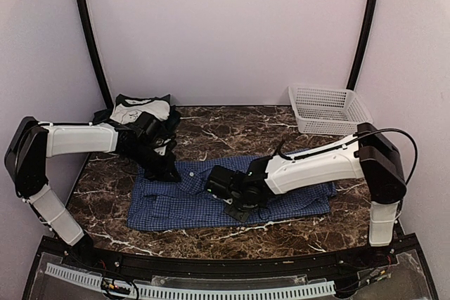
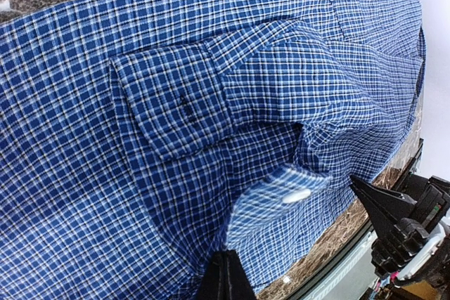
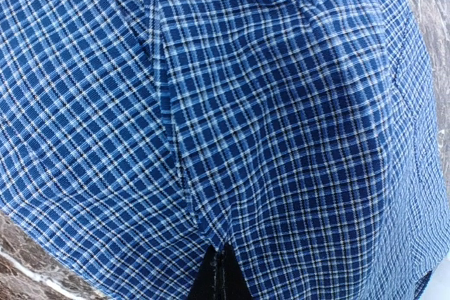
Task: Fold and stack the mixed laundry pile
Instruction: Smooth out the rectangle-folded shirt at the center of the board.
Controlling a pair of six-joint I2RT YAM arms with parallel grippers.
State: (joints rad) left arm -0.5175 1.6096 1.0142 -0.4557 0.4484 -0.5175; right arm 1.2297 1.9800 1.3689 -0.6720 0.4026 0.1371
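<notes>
- Black fingers (image 3: 218, 280) of your right gripper (image 1: 239, 210) are standing closed, and they are pinching a raised ridge of the blue-and-white checked button shirt (image 3: 232, 124); in the right wrist view that ridge is running straight down into the tips.
- Your left gripper (image 1: 166, 171) is also standing closed. In the left wrist view the checked cloth is gathering up against its dark fingers (image 2: 225, 277), so it is gripping the shirt too.
- Just above those left fingers, a cuff (image 2: 278, 205) is curling upward and showing a white button (image 2: 297, 195).
- You are working at two spots on the shirt. The left gripper is sitting at its far left corner, and the right gripper is pressing down near the middle of its near edge.
- The shirt is lying spread across the middle of the marble table (image 1: 211, 131), mostly flat, with its long side running left to right.
- The right arm is reaching across the shirt's right half and covering part of it.
- Behind the left gripper, at the far left corner of the table, a white garment with dark green parts (image 1: 140, 110) is lying folded, well apart from the shirt's centre.
- At the far right, a white plastic lattice basket (image 1: 330, 108) is sitting apart from the shirt.
</notes>
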